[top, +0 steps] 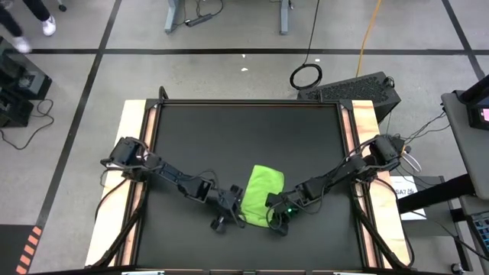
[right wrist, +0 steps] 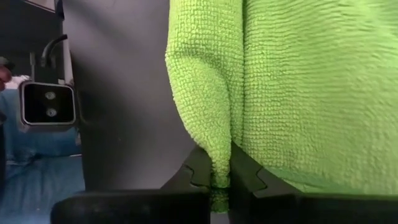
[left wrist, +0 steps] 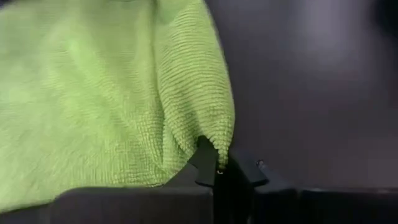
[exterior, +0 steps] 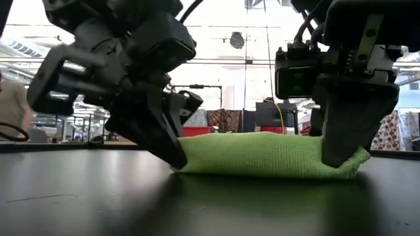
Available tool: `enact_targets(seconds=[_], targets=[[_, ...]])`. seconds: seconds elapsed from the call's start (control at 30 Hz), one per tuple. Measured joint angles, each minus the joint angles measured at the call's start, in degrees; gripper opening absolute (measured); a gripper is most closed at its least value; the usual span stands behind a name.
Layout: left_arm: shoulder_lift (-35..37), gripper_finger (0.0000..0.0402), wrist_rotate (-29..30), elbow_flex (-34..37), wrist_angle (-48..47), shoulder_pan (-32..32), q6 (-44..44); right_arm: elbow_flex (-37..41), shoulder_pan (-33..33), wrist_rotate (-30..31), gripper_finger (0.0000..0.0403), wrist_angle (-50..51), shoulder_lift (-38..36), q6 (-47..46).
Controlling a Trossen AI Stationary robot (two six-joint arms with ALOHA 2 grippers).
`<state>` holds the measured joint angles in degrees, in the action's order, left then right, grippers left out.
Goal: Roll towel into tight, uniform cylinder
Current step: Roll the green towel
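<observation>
The lime-green towel (top: 261,195) lies folded on the black tabletop (top: 244,130), near its middle. In the low view it is a low flat pad (exterior: 262,154) resting on the table. My left gripper (top: 233,208) is at the towel's near left corner, shut on it. My right gripper (top: 276,214) is at the towel's near right corner, shut on it. Both arms reach in from the table's sides. My left gripper pinches the towel's near left corner (left wrist: 219,144) between its two fingers, slanting down from the left. The corner stays low at the table. My right gripper pinches a folded edge at the towel's near right corner (right wrist: 219,155) between its two fingers, several layers, coming from above; the towel rests on the table.
The table's wooden side rails (top: 137,130) run along left and right. Free black tabletop lies beyond the towel toward the far edge. A small camera box (right wrist: 48,104) stands at the table's near edge. A person (exterior: 10,108) stands in the room beyond.
</observation>
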<state>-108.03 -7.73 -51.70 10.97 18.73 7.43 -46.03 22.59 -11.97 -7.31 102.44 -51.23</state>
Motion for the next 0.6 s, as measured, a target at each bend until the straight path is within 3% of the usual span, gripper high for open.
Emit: enact_targets(seconds=[0.2, 0.37, 0.5, 0.6], targets=[[0.0, 0.0008, -16.3, -0.7, 1.1, -5.4, -7.3, 0.1, 0.2, 1.5, 0.0022, 4.5, -3.7, 2.2], [0.0, 0.0007, -25.5, -1.2, -0.3, -9.8, -13.8, 0.0, 1.6, 7.5, 0.0095, 10.1, -7.7, 4.9], [0.0, 0.0006, -28.9, -1.2, -3.2, -12.3, -16.4, 0.0, 1.6, 10.6, 0.0152, 15.2, -10.7, 5.9], [-0.2, 0.0006, -29.4, -1.2, -5.0, -13.2, -17.6, 0.0, 1.5, 14.9, 0.0171, 17.3, -13.2, 6.7]])
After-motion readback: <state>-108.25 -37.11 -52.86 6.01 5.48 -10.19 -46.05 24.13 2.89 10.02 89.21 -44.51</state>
